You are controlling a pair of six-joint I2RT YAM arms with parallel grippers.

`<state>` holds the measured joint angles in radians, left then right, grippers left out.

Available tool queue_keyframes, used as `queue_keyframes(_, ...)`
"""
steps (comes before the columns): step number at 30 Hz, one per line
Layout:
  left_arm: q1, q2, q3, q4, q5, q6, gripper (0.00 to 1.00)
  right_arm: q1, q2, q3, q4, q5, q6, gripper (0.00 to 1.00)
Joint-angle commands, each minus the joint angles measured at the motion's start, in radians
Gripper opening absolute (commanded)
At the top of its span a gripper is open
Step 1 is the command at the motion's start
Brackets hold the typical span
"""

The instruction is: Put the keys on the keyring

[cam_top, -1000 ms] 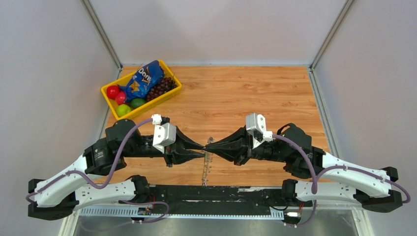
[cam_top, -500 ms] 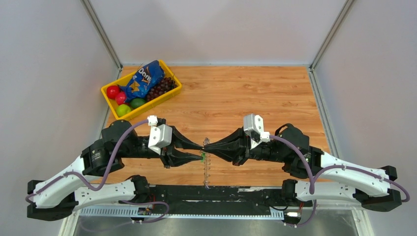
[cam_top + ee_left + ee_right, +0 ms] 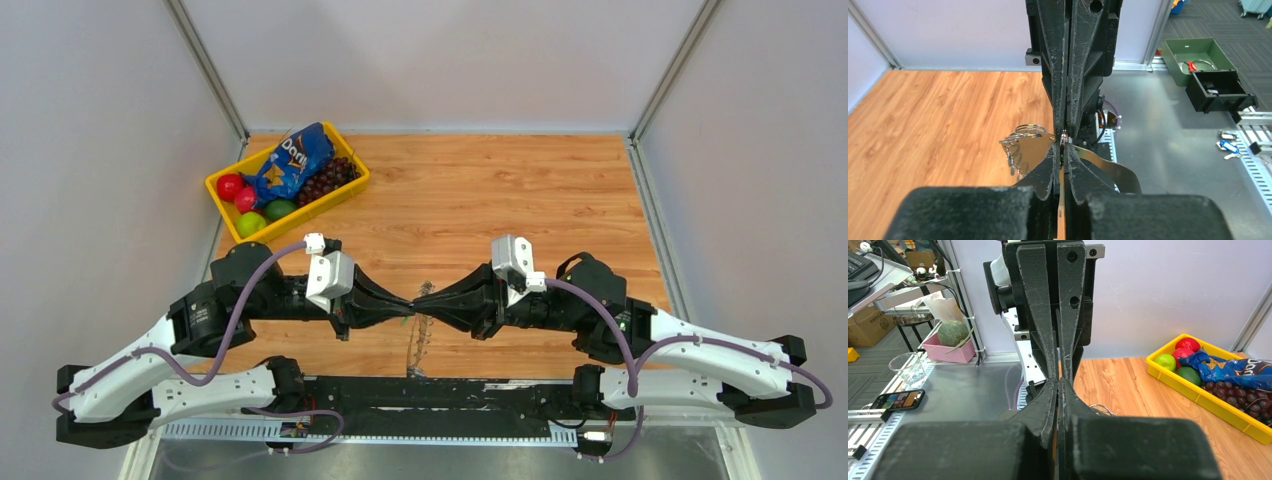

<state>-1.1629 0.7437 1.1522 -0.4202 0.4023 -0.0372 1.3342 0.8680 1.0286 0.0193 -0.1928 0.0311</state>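
My left gripper [image 3: 408, 303] and right gripper [image 3: 421, 298] meet tip to tip above the near middle of the table. The keyring [image 3: 417, 345] is a thin silvery hoop with a fringe of small silver pieces, and it hangs from that meeting point toward the table's front edge. In the left wrist view my left gripper [image 3: 1063, 148] is shut, with a sliver of the keys' green tag [image 3: 1063, 159] between its pads. The right gripper [image 3: 1063, 132] comes in from the opposite side, shut on the hoop [image 3: 1108, 167]. In the right wrist view my right gripper [image 3: 1058, 383] is pressed shut, with a bit of the keyring [image 3: 1099, 407] beside it.
A yellow bin [image 3: 310, 208] stands at the table's back left. It holds a blue chips bag [image 3: 293, 160], dark grapes [image 3: 330, 178] and red and green fruit [image 3: 240, 195]. Grey walls close the table on three sides.
The left gripper's jaws stood apart, with the green tag showing at the lower finger. They have now closed together. Both arms have shifted only slightly.
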Motion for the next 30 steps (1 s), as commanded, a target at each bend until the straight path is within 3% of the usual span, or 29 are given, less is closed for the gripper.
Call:
queue_keyframes(1,0.001,0.010,0.007,0.032,0.009,0.005,0.01,0.008,-0.017,0.018,0.081,0.008,-0.015,0.00)
queue_keyframes(9,0.001,0.040,0.059,-0.060,-0.031,0.028,0.00,0.008,-0.040,0.040,-0.083,0.043,-0.015,0.00)
queue_keyframes(10,0.001,0.045,0.066,-0.090,-0.036,0.033,0.00,0.008,-0.043,0.052,-0.119,0.052,-0.015,0.03)
queue_keyframes(14,0.000,0.090,0.124,-0.201,-0.052,0.071,0.00,0.009,-0.055,0.113,-0.264,0.097,-0.013,0.31)
queue_keyframes(16,0.000,0.118,0.154,-0.258,-0.059,0.089,0.00,0.008,-0.046,0.154,-0.349,0.114,-0.020,0.37)
queue_keyframes(23,-0.001,0.212,0.232,-0.415,-0.073,0.130,0.00,0.008,0.022,0.288,-0.606,0.167,-0.016,0.48)
queue_keyframes(30,0.000,0.266,0.259,-0.479,-0.090,0.154,0.00,0.008,0.048,0.309,-0.680,0.153,-0.016,0.48)
